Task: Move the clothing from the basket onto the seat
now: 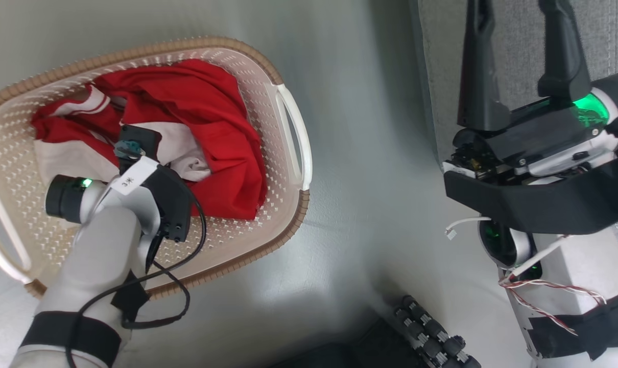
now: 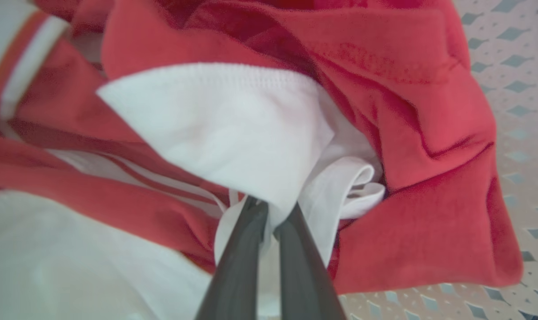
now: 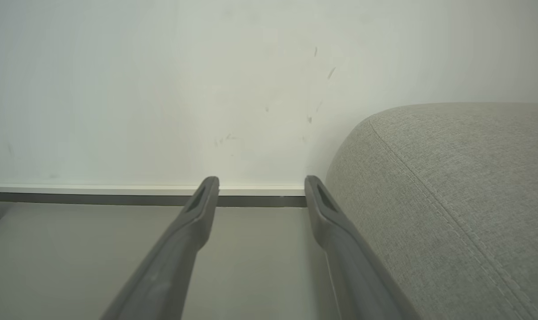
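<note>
Red-and-white clothing (image 1: 207, 128) lies heaped in the far half of the basket (image 1: 288, 225), which stands on the pale floor (image 1: 370, 153), left of the seat (image 1: 605, 30). From the head, the left wrist covers its own fingertips. The left wrist view resolves them: left gripper (image 2: 269, 212), jaws nearly closed, pinching a white fold, with red cloth bunched right of it. Near basket wall partly hidden by the forearm. A bare strip of floor separates the basket's right handle from the seat. Right gripper (image 3: 260, 182) has its tips cut off at the head view's top edge. Its wrist view shows the jaws wide apart and holding nothing, with the seat's rounded edge just right of them and the wall (image 3: 162, 89) beyond.
</note>
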